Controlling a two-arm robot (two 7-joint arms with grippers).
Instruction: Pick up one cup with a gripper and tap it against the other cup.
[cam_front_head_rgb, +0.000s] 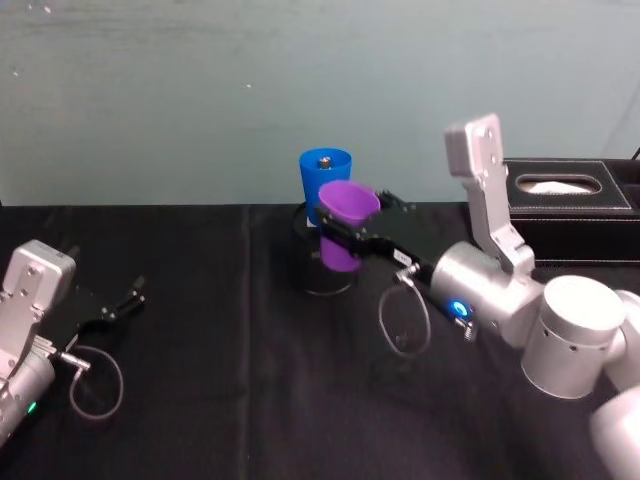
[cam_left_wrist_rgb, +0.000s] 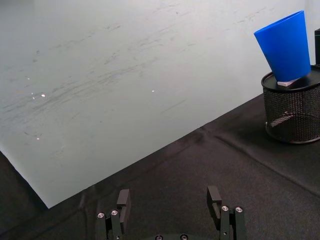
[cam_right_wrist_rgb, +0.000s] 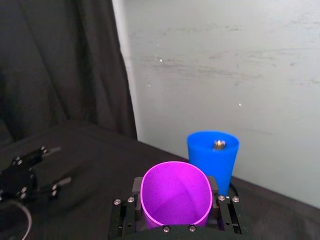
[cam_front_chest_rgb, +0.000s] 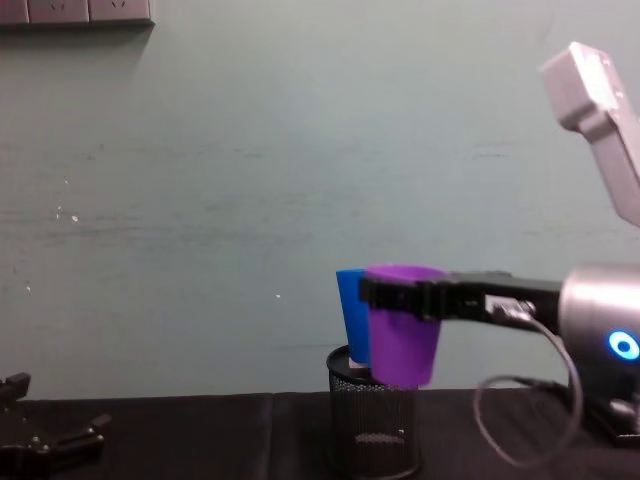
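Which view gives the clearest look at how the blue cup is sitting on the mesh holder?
The left wrist view: the blue cup stands tilted on the black mesh holder, unobstructed. In head, chest and right wrist views the purple cup, held by the right gripper, partly hides it.

A lab-like test bench: black-draped table (cam_front_head_rgb: 200, 330), bare pale wall (cam_front_head_rgb: 200, 90), wall sockets (cam_front_chest_rgb: 75, 10).

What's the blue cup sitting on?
The blue cup stands on a small grey block atop the black mesh holder. The holder's inside is not visible.
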